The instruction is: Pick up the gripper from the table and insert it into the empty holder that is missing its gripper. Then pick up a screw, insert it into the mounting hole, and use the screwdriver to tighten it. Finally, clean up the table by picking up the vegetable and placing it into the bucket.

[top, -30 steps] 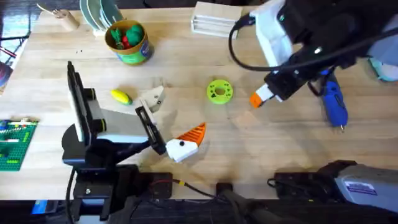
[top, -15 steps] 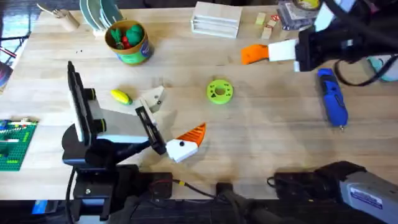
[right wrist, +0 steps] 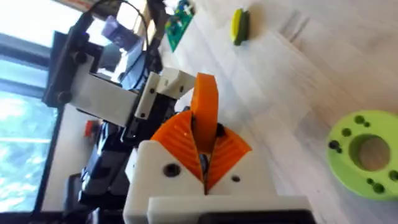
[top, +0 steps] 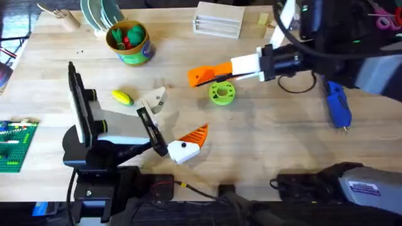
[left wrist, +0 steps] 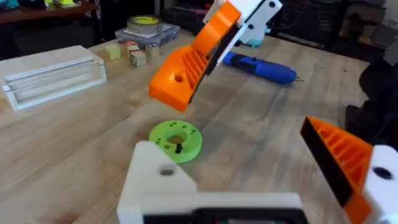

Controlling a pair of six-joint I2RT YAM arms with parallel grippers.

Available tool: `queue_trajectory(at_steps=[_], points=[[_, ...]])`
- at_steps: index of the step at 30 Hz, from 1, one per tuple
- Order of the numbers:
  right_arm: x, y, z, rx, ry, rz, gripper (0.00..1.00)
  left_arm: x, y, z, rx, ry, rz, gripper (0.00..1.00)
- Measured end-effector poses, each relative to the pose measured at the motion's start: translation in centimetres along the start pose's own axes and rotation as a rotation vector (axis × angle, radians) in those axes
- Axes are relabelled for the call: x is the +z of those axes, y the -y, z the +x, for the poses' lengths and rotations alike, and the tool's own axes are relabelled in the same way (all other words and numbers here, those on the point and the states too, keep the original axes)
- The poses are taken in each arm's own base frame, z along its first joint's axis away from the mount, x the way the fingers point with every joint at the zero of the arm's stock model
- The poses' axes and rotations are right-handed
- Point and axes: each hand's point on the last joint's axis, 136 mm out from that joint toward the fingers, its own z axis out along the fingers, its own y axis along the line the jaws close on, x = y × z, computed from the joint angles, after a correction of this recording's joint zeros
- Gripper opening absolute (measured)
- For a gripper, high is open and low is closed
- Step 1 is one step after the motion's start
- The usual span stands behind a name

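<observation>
Orange plastic fin, the loose gripper (right wrist: 205, 115), sat pinched between my right gripper's (top: 207, 75) closed fingers, which had swung leftward from the counter's (top: 264, 144) far edge to hover above the flat green disc with holes (top: 221, 92). I read no writing anywhere.

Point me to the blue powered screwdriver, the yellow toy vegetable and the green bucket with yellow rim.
blue powered screwdriver (top: 337, 105), overhead view, mid body.
yellow toy vegetable (top: 122, 97), overhead view, its middle.
green bucket with yellow rim (top: 139, 53), overhead view, printed side wall.
</observation>
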Motion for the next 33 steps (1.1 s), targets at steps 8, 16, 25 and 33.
queue_trajectory(at_steps=[8, 16, 25, 33], points=[[3.5, -0.1, 2.3, 0.181, -0.155, -0.236, 0.010, 0.0, 0.0, 0.0, 0.000, 0.000, 0.000, 0.992], [4.5, -1.1, 3.8, 0.251, -0.239, -0.323, 0.010, 0.0, 0.0, 0.0, 0.000, 0.000, 0.000, 0.993], [5.6, -2.1, 4.2, 0.217, -0.262, -0.335, 0.010, 0.0, 0.0, 0.0, 0.000, 0.000, 0.000, 0.993], [6.1, -1.9, 3.2, 0.211, -0.240, -0.328, 0.010, 0.0, 0.0, 0.0, 0.000, 0.000, 0.000, 0.993]])
